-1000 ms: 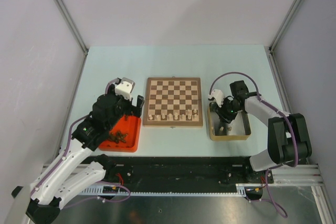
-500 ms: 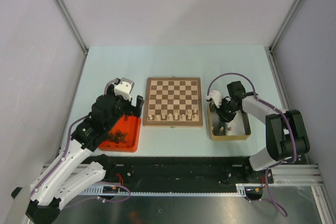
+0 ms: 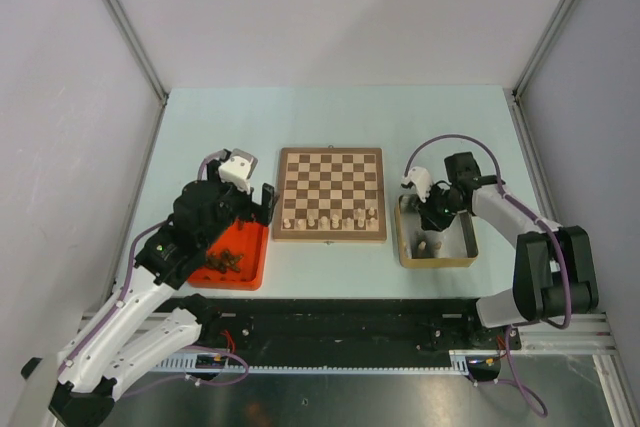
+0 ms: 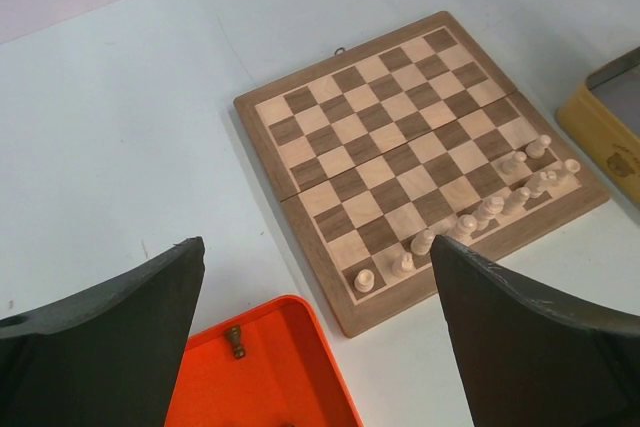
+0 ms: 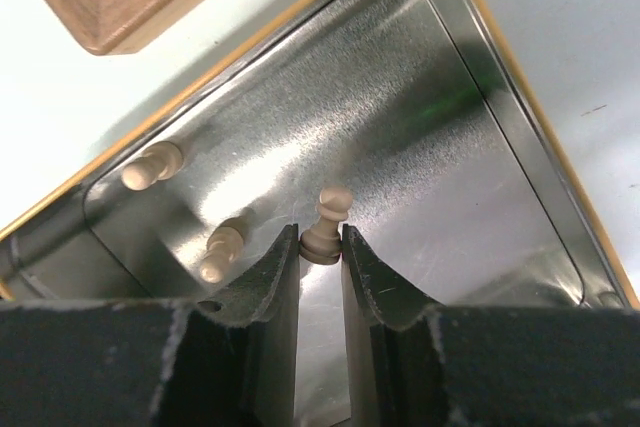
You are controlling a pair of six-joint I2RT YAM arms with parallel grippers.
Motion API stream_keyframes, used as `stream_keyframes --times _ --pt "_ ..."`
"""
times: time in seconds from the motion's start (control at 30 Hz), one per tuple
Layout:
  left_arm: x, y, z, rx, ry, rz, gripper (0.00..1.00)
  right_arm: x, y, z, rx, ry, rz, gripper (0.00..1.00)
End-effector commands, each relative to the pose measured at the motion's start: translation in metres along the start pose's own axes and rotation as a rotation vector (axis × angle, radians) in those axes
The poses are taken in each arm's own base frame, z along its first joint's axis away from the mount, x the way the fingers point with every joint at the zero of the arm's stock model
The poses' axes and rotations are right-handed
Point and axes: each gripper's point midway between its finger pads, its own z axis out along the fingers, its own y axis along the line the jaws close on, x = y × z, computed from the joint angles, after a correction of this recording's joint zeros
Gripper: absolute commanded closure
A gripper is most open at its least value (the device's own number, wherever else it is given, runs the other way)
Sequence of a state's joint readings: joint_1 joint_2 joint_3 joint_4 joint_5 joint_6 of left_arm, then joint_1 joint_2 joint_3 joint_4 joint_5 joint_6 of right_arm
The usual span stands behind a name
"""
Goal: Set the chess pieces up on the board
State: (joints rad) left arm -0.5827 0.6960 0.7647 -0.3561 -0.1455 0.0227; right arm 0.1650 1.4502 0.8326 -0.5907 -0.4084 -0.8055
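The board [image 3: 330, 194] lies in the middle of the table, with a row of pale chess pieces [image 3: 330, 219] along its near edge. The left wrist view shows the same board [image 4: 420, 157] and row [image 4: 470, 222]. My right gripper [image 3: 432, 217] reaches down into the gold tin [image 3: 437, 261]. In the right wrist view this gripper [image 5: 321, 242] is shut on the base of a pale pawn [image 5: 326, 222]. Two more pale pieces [image 5: 152, 166] [image 5: 222, 249] lie on the tin floor [image 5: 400, 127]. My left gripper [image 4: 315, 247] hangs open and empty over the red tray's far corner.
The red tray [image 3: 240, 252] left of the board holds a heap of dark pieces [image 3: 222, 261]; one dark pawn [image 4: 234, 341] lies apart near its corner. The board's corner shows just beyond the tin in the right wrist view.
My right gripper has closed its fingers on the pale pawn in the tin and stayed in place. The left arm has stayed still.
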Motion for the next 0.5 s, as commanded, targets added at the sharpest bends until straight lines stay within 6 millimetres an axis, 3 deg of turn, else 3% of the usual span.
stream_keyframes --times 0.0,0.17,0.43,0.47 --pt "-0.020 -0.014 -0.001 0.084 -0.067 -0.026 0.00 -0.023 0.005 -0.017 -0.013 -0.097 -0.033 1.00" --pt "-0.024 -0.036 0.002 0.192 -0.074 -0.102 0.00 -0.029 0.009 -0.024 -0.016 -0.128 -0.047 1.00" --pt "-0.037 -0.106 -0.009 0.560 -0.074 -0.409 0.00 -0.057 0.032 -0.044 -0.077 -0.268 -0.140 1.00" --pt "-0.050 -0.111 -0.010 0.600 -0.125 -0.437 0.00 -0.061 0.037 -0.046 -0.089 -0.285 -0.155 1.00"
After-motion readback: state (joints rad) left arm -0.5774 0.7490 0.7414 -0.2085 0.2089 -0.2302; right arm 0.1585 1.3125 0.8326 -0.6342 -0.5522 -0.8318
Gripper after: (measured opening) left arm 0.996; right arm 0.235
